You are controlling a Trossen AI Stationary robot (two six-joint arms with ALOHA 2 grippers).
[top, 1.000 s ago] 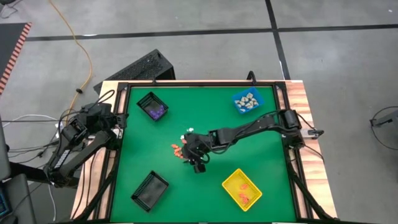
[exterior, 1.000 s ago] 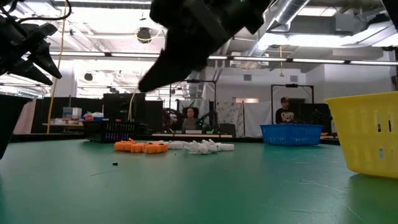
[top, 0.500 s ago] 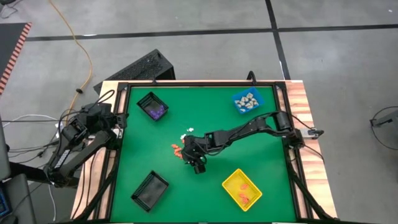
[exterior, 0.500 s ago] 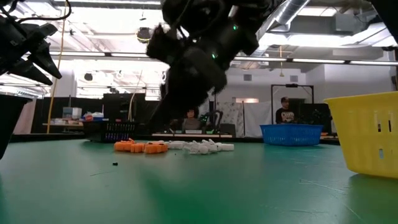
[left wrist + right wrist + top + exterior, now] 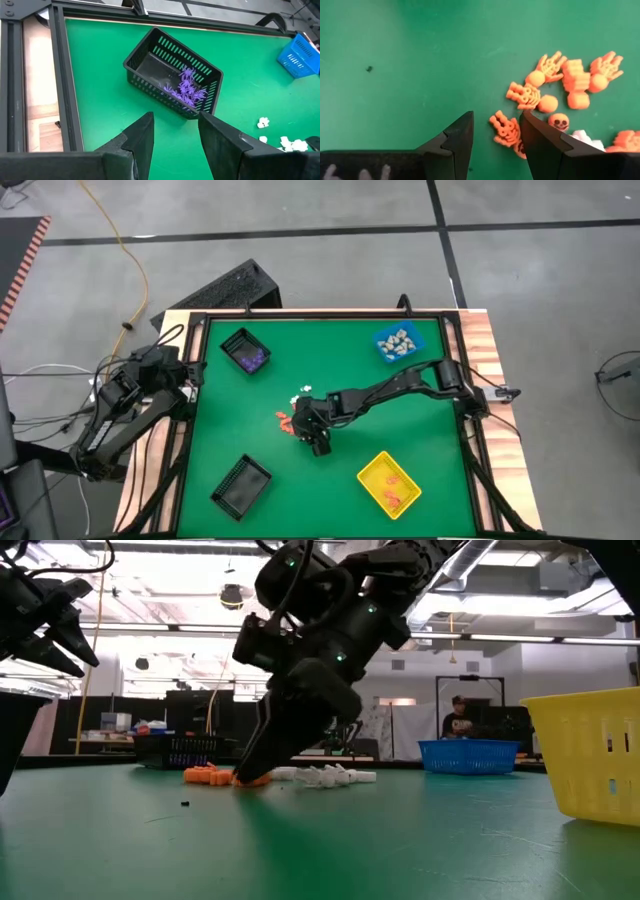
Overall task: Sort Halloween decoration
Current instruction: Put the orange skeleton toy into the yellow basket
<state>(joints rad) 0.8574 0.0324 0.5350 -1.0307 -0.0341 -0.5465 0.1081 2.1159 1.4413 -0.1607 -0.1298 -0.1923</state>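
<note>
The orange skeleton (image 5: 506,129) lies on the green tabletop (image 5: 410,60) at the near edge of the orange pile, partly between the open fingers of the right tool (image 5: 496,131), while the left tool (image 5: 175,131), also open, waits far off.

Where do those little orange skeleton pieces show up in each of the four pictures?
High view: little orange skeleton pieces at mid-table, just left of the right gripper.
Low view: on the green mat, partly behind the same gripper.
Left wrist view: not in it.
Right wrist view: ahead of the fingers.
Shared landmark: the neighbouring white pieces.
</note>
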